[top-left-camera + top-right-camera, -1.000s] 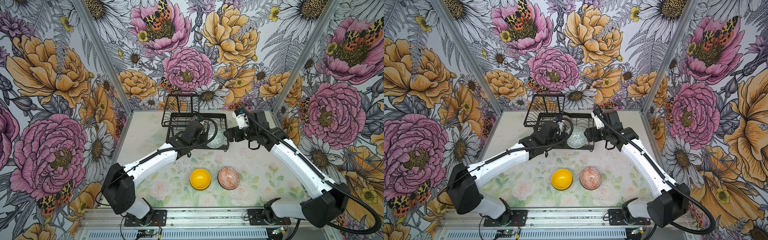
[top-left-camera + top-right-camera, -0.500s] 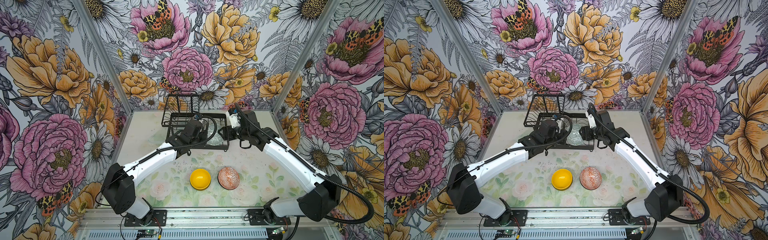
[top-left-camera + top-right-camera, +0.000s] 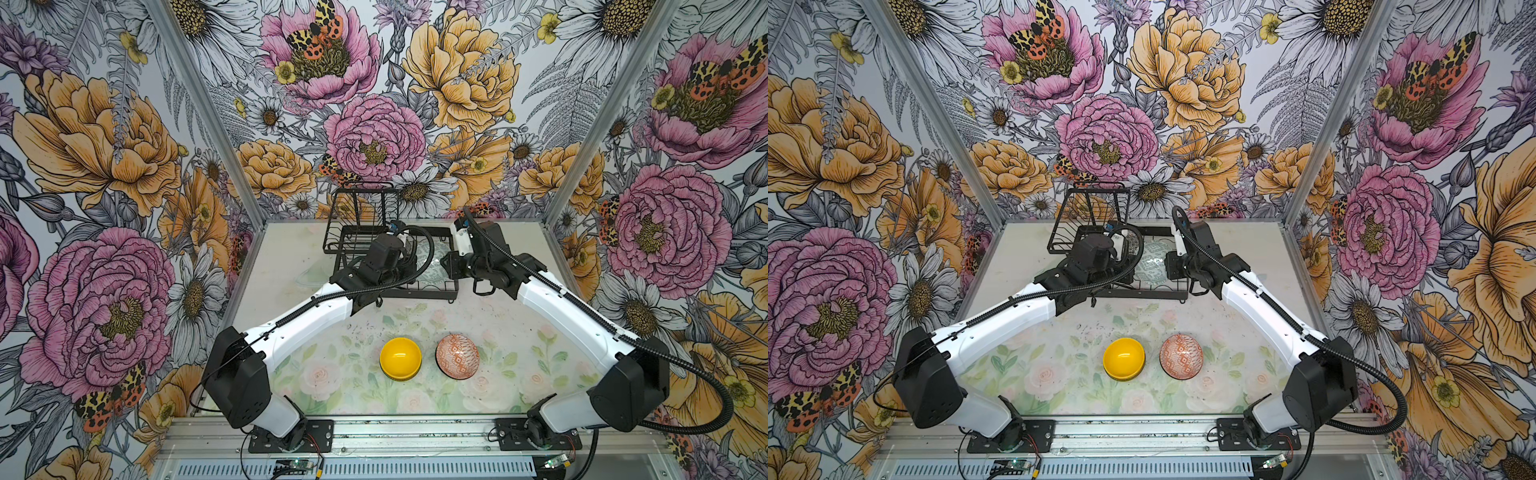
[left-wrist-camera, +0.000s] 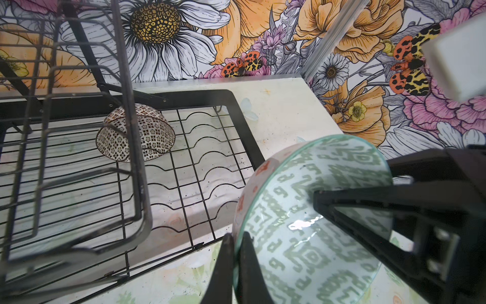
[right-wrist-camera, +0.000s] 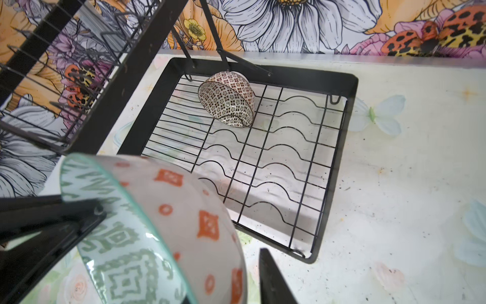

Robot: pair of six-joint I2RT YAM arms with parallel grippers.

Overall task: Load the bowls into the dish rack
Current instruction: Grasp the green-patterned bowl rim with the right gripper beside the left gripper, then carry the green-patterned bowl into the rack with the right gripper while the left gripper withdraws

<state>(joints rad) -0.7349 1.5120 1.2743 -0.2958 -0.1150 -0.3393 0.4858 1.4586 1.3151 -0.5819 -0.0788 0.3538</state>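
Bright, even light, soft shadows. Glare spots the green bowl (image 4: 302, 225) (close to the lens, blurred); wrist views bend at the edges.

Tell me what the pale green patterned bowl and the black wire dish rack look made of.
Pale green patterned round bowl: likely glazed ceramic; it is glossy, with bright glare on its inside. Black wire dish rack: seemingly metal wire with a dark, fairly matte coating; its rods are thin, rigid and bent, with little shine.

Bowl (image 5: 227, 98) in dish rack (image 5: 302, 72); two bowls (image 3: 400, 358) before it
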